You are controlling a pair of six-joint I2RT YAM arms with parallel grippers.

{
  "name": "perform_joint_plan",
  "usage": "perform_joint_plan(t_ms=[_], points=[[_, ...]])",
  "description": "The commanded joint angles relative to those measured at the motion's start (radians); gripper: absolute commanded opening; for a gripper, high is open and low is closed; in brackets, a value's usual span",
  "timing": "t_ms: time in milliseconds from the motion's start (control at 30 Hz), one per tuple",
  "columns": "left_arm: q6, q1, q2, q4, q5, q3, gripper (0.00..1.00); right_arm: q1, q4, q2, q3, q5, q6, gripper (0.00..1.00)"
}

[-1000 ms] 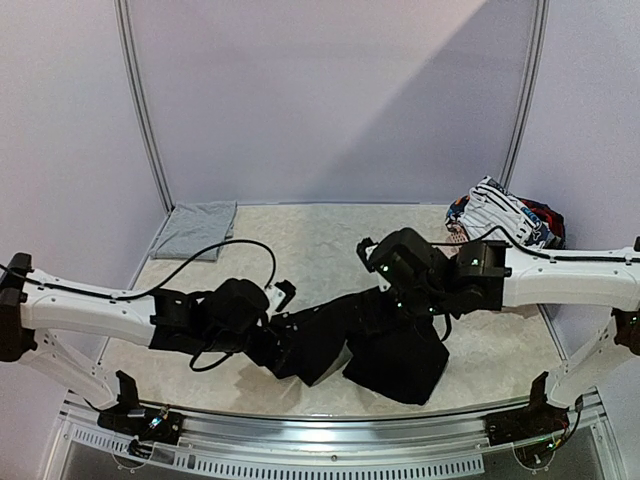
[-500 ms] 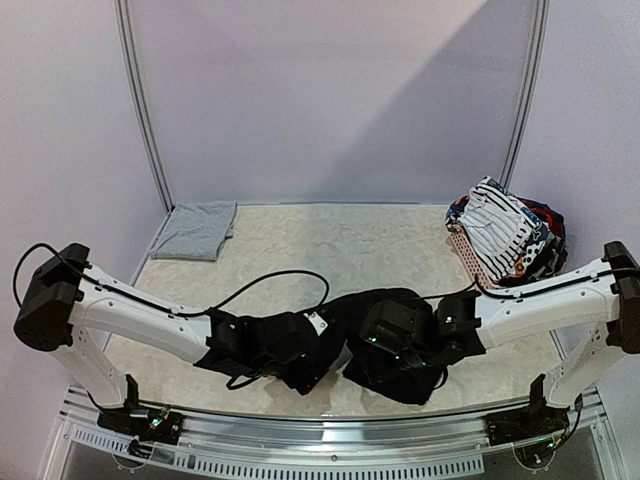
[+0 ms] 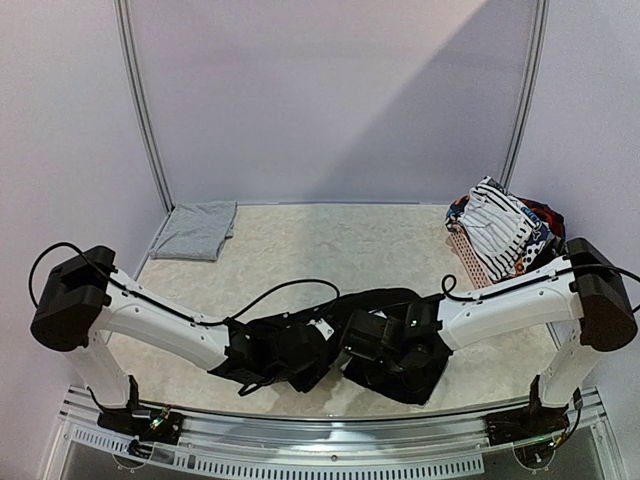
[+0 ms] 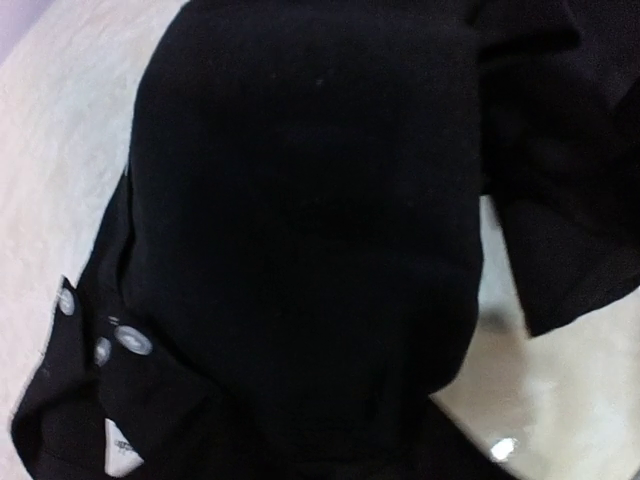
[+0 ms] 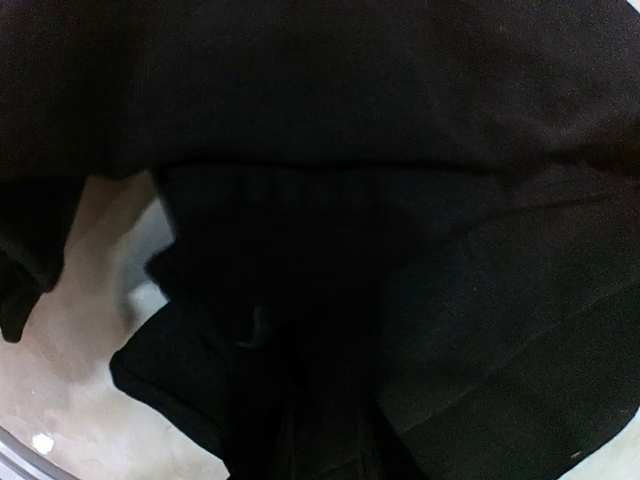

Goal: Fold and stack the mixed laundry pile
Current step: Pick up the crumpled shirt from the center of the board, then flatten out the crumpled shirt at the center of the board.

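The large black trousers [image 3: 400, 372] lie bunched on the table near the front edge. They fill the left wrist view [image 4: 300, 200] and the right wrist view [image 5: 330, 110]. My left gripper [image 3: 316, 347] and my right gripper [image 3: 352, 345] meet low over the trousers' middle, almost touching each other. Each is closing on a fold of the black cloth, which covers the fingers in both wrist views. The rest of the mixed laundry pile [image 3: 505, 232], with a white black-striped piece on top and red and blue bits, sits at the back right. A light grey garment [image 3: 196, 229] lies folded at the back left.
The pink perforated basket [image 3: 467, 256] holds the pile at the right edge. The left arm's black cable [image 3: 270, 292] loops over the table. White buttons [image 4: 131, 341] and a label [image 4: 120, 446] show on the trousers' waistband. The table's metal front rail [image 3: 320, 432] is close below the grippers.
Both grippers have come from mid-table toward the front edge and closer together, coming down onto the black cloth. The trousers still lie much as before.
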Motion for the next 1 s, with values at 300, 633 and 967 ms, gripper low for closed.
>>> perform_joint_plan(t_ms=[300,633,967], points=[[-0.060,-0.015,-0.277,-0.204,-0.258,-0.024,0.00,-0.011,-0.303,-0.122,0.031,0.218,0.044,0.00],[-0.125,0.249,-0.636,-0.460,-0.111,-0.110,0.00,-0.179,-0.398,-0.510,-0.110,0.265,0.050,0.00],[-0.186,0.435,-0.535,-0.424,-0.038,-0.141,0.19,-0.383,-0.214,-0.463,-0.154,0.222,-0.067,0.08]])
